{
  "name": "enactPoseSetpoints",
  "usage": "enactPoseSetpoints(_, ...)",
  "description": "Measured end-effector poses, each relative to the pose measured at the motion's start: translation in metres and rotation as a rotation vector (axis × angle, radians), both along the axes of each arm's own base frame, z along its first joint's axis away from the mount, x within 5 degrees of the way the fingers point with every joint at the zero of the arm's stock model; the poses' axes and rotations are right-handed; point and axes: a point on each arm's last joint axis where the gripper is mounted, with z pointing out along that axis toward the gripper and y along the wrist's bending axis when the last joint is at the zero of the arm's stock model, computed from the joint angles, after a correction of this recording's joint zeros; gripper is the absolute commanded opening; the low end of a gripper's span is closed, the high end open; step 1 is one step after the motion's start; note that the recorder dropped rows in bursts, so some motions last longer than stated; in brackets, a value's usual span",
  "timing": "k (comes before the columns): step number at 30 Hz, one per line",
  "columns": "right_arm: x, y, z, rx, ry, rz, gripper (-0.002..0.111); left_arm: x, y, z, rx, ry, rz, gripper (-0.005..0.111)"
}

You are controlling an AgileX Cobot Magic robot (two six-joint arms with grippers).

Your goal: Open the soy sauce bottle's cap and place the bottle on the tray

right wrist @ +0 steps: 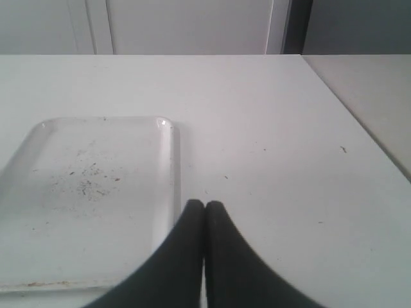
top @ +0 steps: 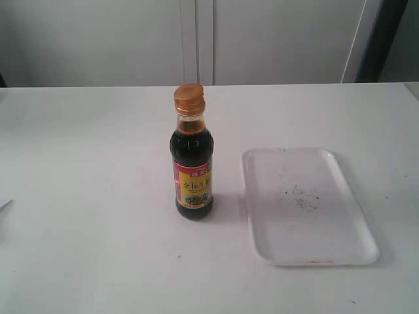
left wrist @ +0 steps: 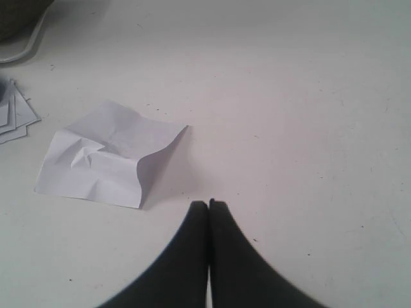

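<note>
Beside tray [top: 308,248], soy sauce bottle [top: 192,163] upright.

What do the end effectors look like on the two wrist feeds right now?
Both look alike: the left end effector and the right end effector each show two smooth, matte black fingers, broad at the base and curving to narrow tips. No cables, markings or pads are visible.

Left hand [left wrist: 209,204]: two black curved tapering fingers; right hand [right wrist: 204,204] identical

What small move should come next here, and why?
Probably bring the left gripper toward the bottle and open it: the cap is still on, the bottle stands beside the tray, and both grippers, right included, are shut and holding nothing.
</note>
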Motion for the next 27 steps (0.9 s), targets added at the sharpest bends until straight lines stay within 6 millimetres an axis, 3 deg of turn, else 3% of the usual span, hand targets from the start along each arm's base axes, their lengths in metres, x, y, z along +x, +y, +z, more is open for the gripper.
enactPoseSetpoints(27,-0.0002,0.0,-0.0008,0.0,0.009,0.0,0.0,-0.0001,0.0,-0.0001,0.0,0.002,0.0,0.0)
